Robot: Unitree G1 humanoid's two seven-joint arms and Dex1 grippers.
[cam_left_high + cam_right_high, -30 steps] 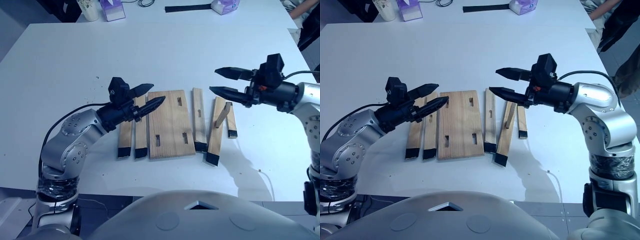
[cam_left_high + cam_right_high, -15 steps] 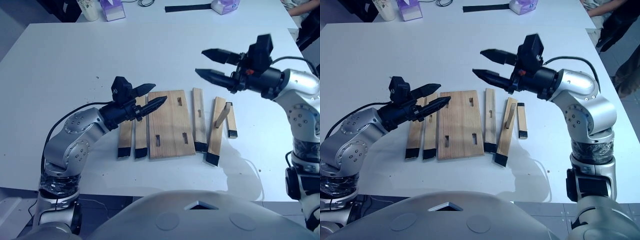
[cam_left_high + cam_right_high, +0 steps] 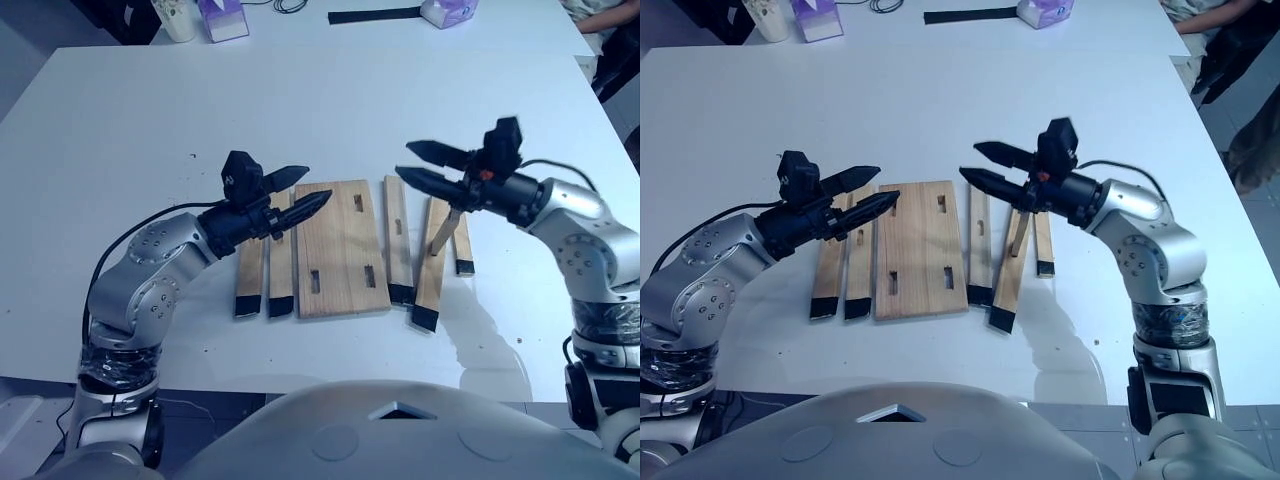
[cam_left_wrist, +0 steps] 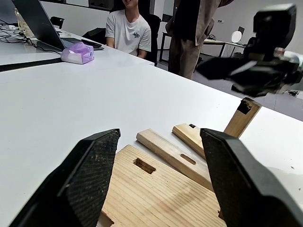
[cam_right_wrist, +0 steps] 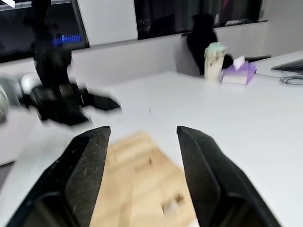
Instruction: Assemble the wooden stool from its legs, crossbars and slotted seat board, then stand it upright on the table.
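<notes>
The slotted seat board (image 3: 340,248) lies flat mid-table. Two black-tipped legs (image 3: 266,272) lie side by side along its left edge. On its right lie a slotted bar (image 3: 398,235), a long black-tipped leg (image 3: 430,268) and a short bar (image 3: 463,248). A small crossbar (image 3: 445,230) leans tilted over that leg. My left gripper (image 3: 312,186) hovers open over the board's far left corner, holding nothing. My right gripper (image 3: 405,160) is open above the bars on the right, near the tilted crossbar's top. In the left wrist view the board (image 4: 156,198) lies under the open fingers (image 4: 90,175).
At the table's far edge stand a cup (image 3: 178,15), a purple tissue box (image 3: 225,18), a black strip (image 3: 375,15) and another tissue pack (image 3: 448,12). Bare white table (image 3: 150,120) spreads to the left and behind the parts.
My right gripper swung up and left, then came down and forward over the right-hand bars, staying open. The left arm has barely moved.
</notes>
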